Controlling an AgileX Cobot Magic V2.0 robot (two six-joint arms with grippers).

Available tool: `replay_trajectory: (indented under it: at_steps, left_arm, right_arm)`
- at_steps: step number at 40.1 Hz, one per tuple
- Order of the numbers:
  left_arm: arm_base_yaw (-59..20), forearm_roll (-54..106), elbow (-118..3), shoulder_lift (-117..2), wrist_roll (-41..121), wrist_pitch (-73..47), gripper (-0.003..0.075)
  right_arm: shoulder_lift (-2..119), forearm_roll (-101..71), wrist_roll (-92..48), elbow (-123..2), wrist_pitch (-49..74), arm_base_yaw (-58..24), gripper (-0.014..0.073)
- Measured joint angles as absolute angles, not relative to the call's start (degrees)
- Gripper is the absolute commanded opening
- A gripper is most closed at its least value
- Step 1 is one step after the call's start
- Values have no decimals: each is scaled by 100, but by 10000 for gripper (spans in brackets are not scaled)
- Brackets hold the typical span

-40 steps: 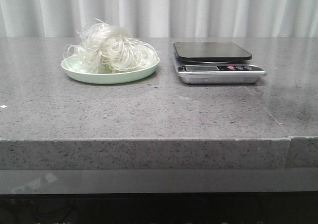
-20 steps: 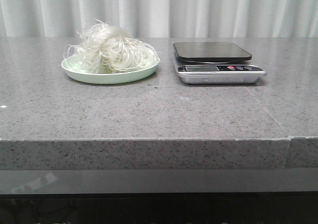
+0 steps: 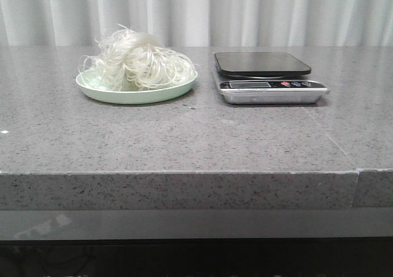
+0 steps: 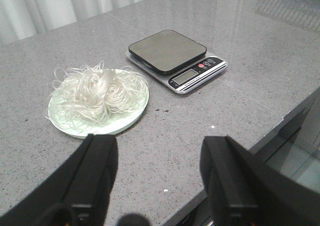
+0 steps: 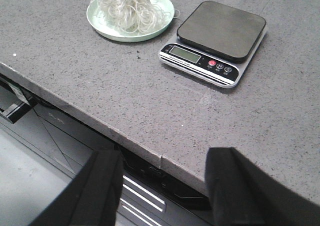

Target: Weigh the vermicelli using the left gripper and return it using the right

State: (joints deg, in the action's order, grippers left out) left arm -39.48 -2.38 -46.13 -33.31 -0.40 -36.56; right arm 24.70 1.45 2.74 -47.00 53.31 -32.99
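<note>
The vermicelli [image 3: 136,63] is a fluffy white wad lying on a pale green plate [image 3: 110,93] at the back left of the grey stone table. It also shows in the left wrist view [image 4: 95,90] and the right wrist view [image 5: 129,5]. A digital scale [image 3: 265,74] with a dark platform stands to the right of the plate, nothing on it. My left gripper [image 4: 160,151] is open and empty, above the table near its front edge, short of the plate. My right gripper [image 5: 165,166] is open and empty, back over the table's front edge. Neither gripper shows in the front view.
The table's front edge [image 3: 184,172] has a seam near its right end [image 3: 358,171]. A white curtain [image 3: 196,13] hangs behind the table. Below the edge, dark drawer fronts [image 5: 150,191] show in the right wrist view.
</note>
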Motion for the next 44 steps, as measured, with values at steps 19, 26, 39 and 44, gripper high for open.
replay_trajectory:
  at_steps: [19, 26, 39, 44]
  left_arm:
    - [-3948, -151, -4613, -3331, -40, -3659, 155]
    - [-3948, -151, -4613, -3331, -40, -3669, 155]
    - [-3948, -151, -4613, -3331, -40, -3669, 155]
    - [-3948, -144, -4613, -3331, -40, -3669, 155]
  right_arm:
    - [2470, 145, 274, -4700, 5353, -3299, 158]
    - [2470, 145, 274, -4700, 5353, -3299, 157]
    - [2470, 145, 274, -4698, 5400, -3299, 157]
    - [2470, 145, 274, -4698, 5404, -3299, 157]
